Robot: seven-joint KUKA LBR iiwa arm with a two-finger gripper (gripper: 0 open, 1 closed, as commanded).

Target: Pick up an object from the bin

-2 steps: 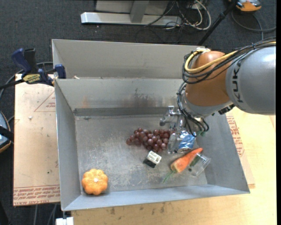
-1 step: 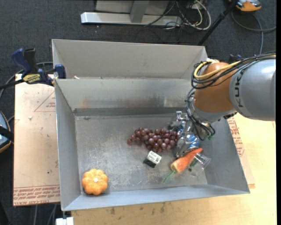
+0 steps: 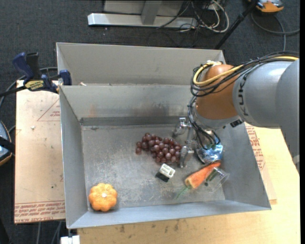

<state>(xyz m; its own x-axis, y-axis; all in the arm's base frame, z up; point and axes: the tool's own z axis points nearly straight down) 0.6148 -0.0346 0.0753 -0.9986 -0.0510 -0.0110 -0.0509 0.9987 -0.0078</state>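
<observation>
**Orange to steel: bin stock, hazards**

Front left lies a small orange ribbed pumpkin (image 3: pixel 102 197). Mid-bin: tapered orange carrot (image 3: pixel 201 175), black-and-white block (image 3: pixel 165 172). Beyond, the dark red grape bunch (image 3: pixel 157 145); the gripper (image 3: pixel 185 142) hangs just beside its right edge, opening cannot be told. Hazard: loose grapes could roll or detach.

Just below the gripper (image 3: pixel 185 143) and slightly to its left in the view, a small black-and-white box (image 3: pixel 165 172), lying flat. Below and to the right of the gripper, an orange carrot (image 3: pixel 201 175), tilted, green stem end toward the lower left, touching a clear plastic cup (image 3: pixel 218 179) on its lower right side. Close on the gripper's right, something blue and shiny (image 3: pixel 212 152), perhaps a crumpled wrapper. Well apart, far to the lower left, a small orange pumpkin (image 3: pixel 103 196), alone. Well above the gripper, black cables (image 3: pixel 209 14) and a pale metal base (image 3: pixel 143 18) on dark floor.
</observation>
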